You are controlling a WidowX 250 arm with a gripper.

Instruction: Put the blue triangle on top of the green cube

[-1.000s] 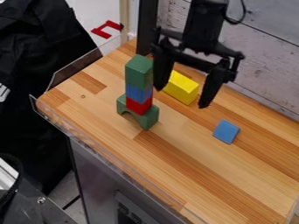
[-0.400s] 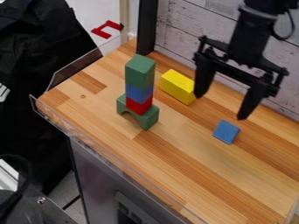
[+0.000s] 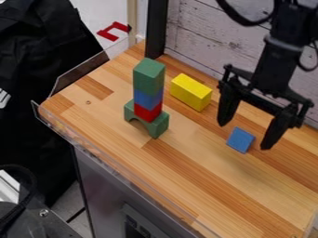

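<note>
My gripper (image 3: 245,136) is open over the right part of the counter, its two fingers apart on either side of the blue triangle (image 3: 240,140) as seen from the camera, with nothing held. The triangle lies on the wood; how high the fingertips are above it I cannot tell. Left of centre, the green cube (image 3: 148,76) tops a stack, resting on a blue block (image 3: 148,99), which sits on a red block (image 3: 148,112). A green arch (image 3: 158,126) is at the stack's base.
A yellow block (image 3: 191,92) lies between the stack and my gripper, near the back wall. The wooden counter (image 3: 186,186) has a clear plastic rim along its left edge. A black post stands at the back left.
My gripper has moved right, away from the stack, then lower in view around the blue triangle. It stays open, and the blocks have not moved.
</note>
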